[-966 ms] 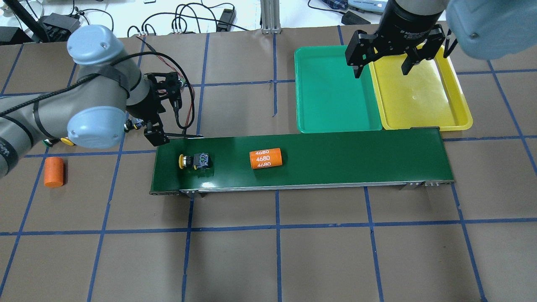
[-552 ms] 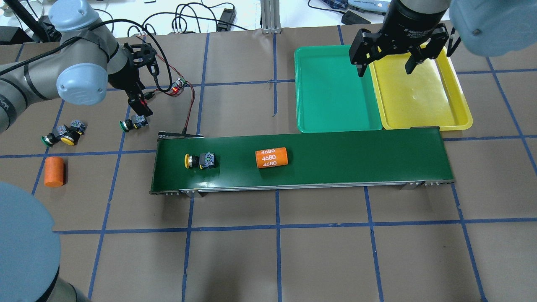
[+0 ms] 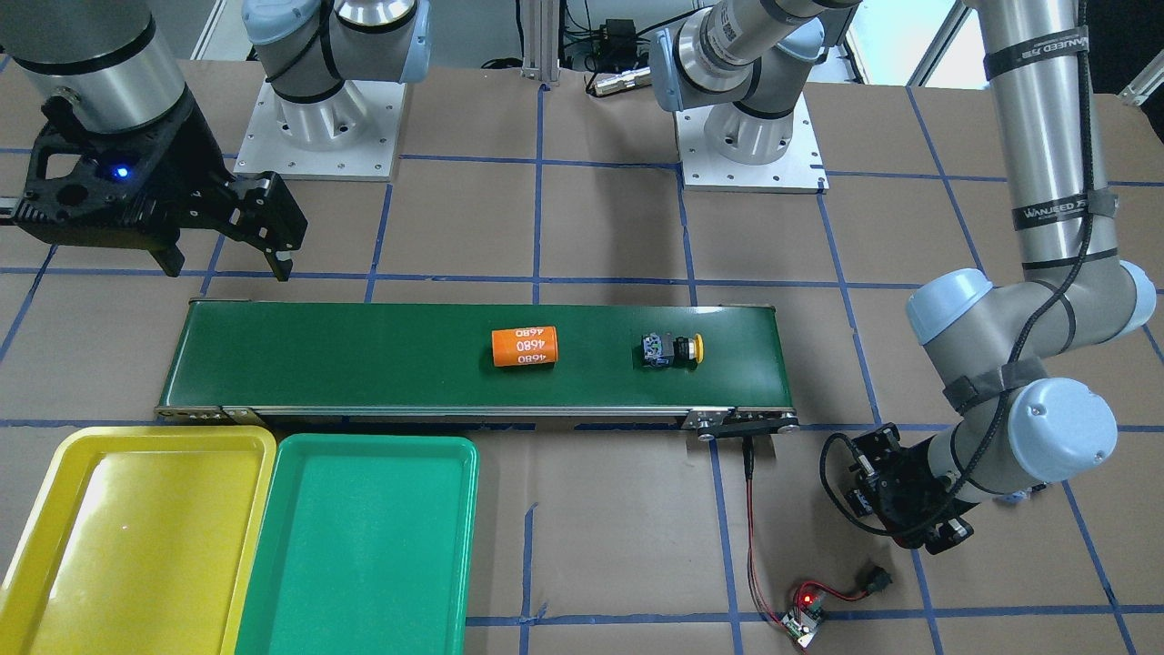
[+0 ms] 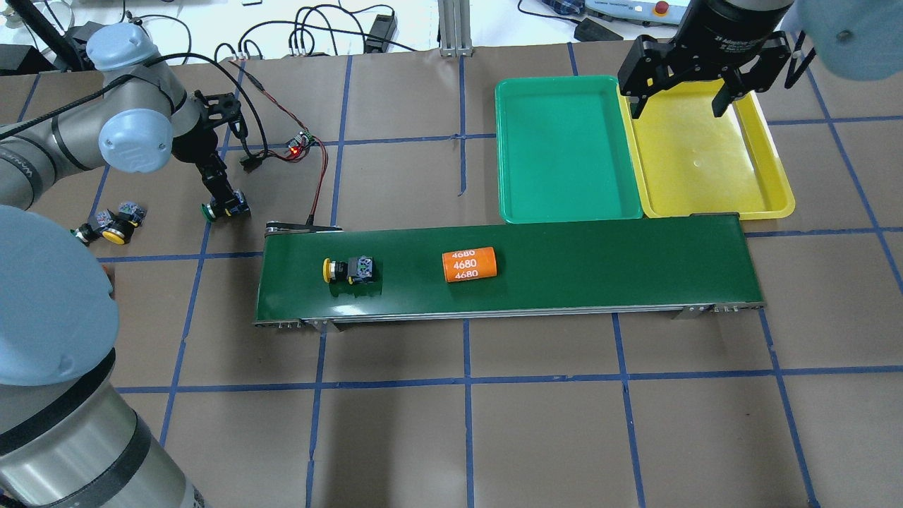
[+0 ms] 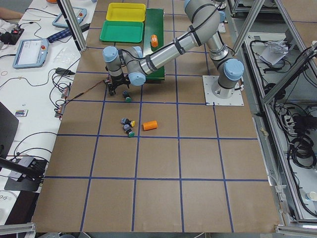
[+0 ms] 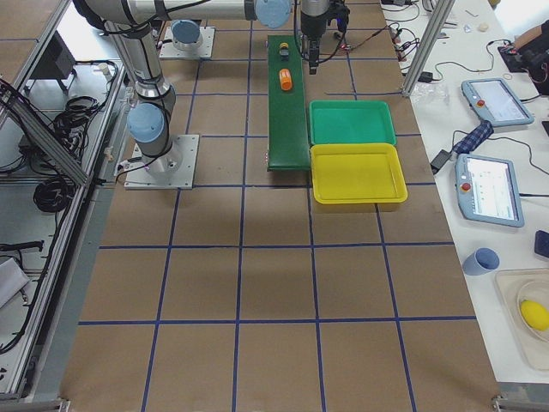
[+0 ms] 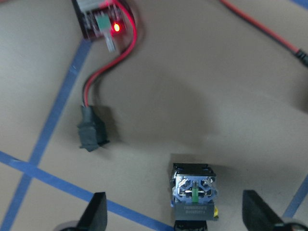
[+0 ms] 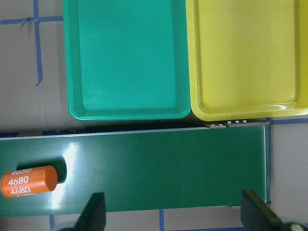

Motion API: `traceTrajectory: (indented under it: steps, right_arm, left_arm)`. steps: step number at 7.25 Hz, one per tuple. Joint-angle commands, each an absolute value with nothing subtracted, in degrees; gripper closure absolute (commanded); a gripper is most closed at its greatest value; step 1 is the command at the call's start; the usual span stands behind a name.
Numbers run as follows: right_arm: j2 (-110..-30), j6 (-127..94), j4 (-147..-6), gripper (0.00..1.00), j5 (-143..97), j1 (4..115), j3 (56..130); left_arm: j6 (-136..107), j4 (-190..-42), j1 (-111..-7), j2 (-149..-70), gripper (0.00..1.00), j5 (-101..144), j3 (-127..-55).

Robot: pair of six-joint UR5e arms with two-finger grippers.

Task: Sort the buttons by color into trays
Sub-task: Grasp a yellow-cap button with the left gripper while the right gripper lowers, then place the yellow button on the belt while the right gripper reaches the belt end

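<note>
My left gripper (image 4: 223, 200) is open and low over a green button (image 4: 224, 209) on the paper to the left of the conveyor. In the left wrist view the gripper (image 7: 175, 214) has its fingers wide apart on either side of the button's grey body (image 7: 194, 191), clear of it. A yellow button (image 4: 346, 270) lies on the belt. A yellow-capped button (image 4: 114, 234) and a green-capped one (image 4: 83, 233) lie together at the far left. My right gripper (image 4: 681, 106) is open and empty, high over the far edge of the yellow tray (image 4: 705, 166), next to the green tray (image 4: 564, 152).
An orange cylinder (image 4: 469, 264) marked 4680 lies on the dark green conveyor (image 4: 600, 268). A small circuit board (image 4: 296, 147) with a red light and wires sits near my left gripper. A second orange cylinder (image 5: 150, 125) lies by the far-left buttons.
My left gripper has swung from the belt's left end back to the green button and come down over it. The yellow button and the cylinder have ridden rightward on the belt. My right gripper has shifted right.
</note>
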State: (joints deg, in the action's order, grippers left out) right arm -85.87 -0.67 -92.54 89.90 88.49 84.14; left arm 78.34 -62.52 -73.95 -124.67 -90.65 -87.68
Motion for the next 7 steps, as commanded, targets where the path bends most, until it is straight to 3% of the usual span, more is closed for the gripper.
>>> traceTrajectory:
  steps: [1,2,3,4,6,7]
  right_arm:
    - [-85.61,0.52,-82.35,0.0,90.26,88.07,83.67]
    - [-85.78,1.57,-84.79,0.0,90.09,87.72,83.85]
    - [-85.35,0.89,-86.82,0.0,89.3,87.63,84.54]
    - [-85.69,-0.69,-87.27,0.0,89.21,87.89,84.55]
    - [-85.43,7.85,-87.28,0.0,89.03,87.98,84.9]
    - [-85.43,10.17,-87.1,0.0,88.6,87.8,85.51]
  left_arm:
    - [78.75,-63.02,-72.26,-125.85,0.0,-90.7,-88.85]
    - [78.84,-62.58,-72.25,-125.95,0.2,-90.27,-89.21]
    - [78.23,-62.58,-72.77,-125.95,0.8,-90.44,-89.3]
    - [78.74,-62.58,-72.86,-125.77,0.99,-90.27,-89.3]
    - [79.36,-63.8,-73.3,-122.54,1.0,-90.09,-89.91]
    - [79.89,-63.81,-73.3,-119.82,1.0,-90.09,-94.52]
